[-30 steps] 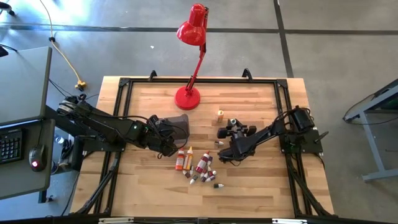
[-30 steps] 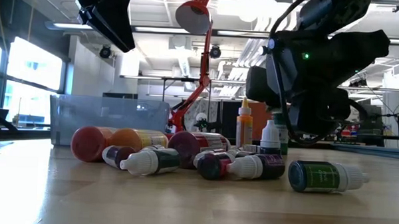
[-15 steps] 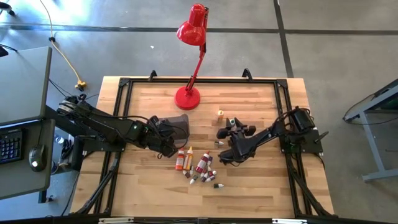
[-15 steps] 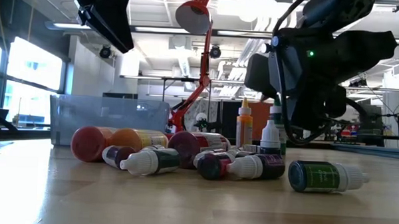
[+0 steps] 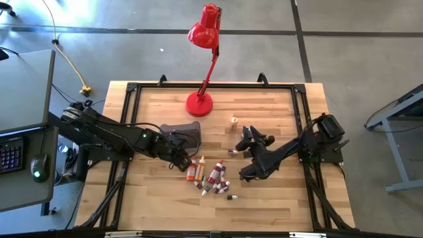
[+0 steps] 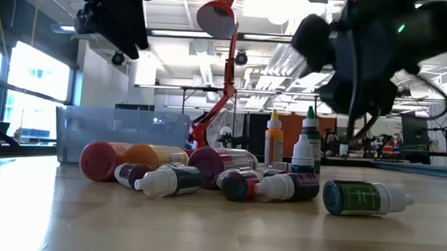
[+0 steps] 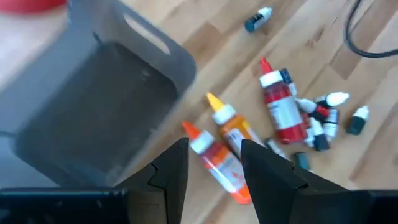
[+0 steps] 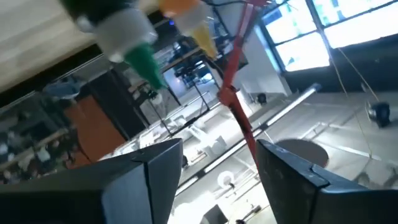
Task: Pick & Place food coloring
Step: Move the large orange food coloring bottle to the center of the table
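Bottles of food coloring [image 5: 213, 178] lie heaped just beside the grey tub [image 5: 183, 134]; left gripper [image 5: 186, 162] hovers between them, fingers apart, empty; right gripper [image 5: 249, 139], parted, empty, hangs beyond the heap.

A butcher-block wooden table [image 5: 264, 198] with a red desk lamp [image 5: 203, 39] stands on grey concrete floor [image 5: 357, 53], bright windows [image 6: 16, 96] lighting the workshop behind.

Grey tub [image 5: 183, 133] — red lamp [image 5: 204, 33]
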`<act>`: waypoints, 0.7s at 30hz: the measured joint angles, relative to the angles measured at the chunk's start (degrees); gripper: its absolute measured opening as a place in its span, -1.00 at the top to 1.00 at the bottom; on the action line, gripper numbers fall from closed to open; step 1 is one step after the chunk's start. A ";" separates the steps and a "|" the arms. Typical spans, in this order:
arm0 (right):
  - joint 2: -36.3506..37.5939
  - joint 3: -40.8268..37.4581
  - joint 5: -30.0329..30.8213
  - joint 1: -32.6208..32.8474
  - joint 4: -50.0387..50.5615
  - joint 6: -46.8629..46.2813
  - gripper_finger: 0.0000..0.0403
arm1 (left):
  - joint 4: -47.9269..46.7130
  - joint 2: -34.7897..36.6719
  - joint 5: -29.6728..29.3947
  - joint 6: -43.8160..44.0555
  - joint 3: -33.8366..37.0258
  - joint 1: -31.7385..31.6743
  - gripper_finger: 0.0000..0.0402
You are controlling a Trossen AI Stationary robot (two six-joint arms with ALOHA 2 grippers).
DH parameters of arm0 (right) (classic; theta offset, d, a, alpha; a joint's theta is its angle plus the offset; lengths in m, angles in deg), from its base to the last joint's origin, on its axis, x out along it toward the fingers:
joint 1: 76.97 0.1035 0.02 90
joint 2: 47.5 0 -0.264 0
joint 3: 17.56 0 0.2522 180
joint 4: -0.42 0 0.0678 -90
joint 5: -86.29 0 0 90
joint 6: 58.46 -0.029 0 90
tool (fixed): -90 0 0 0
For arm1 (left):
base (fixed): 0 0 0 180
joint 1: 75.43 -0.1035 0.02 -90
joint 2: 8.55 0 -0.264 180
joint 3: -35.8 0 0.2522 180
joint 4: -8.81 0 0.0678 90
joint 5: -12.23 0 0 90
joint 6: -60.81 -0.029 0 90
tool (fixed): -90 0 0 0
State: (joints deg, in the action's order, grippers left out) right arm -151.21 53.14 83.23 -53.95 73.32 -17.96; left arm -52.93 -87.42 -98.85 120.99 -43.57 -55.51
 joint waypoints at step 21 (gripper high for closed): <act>23.21 -0.01 -21.17 5.14 -20.02 -43.00 0.04 | 11.22 -20.71 13.25 15.52 -0.18 -0.04 0.28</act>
State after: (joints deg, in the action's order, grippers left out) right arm -128.01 53.12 62.06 -48.80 53.30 -60.96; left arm -41.71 -108.13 -85.60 136.51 -43.75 -55.55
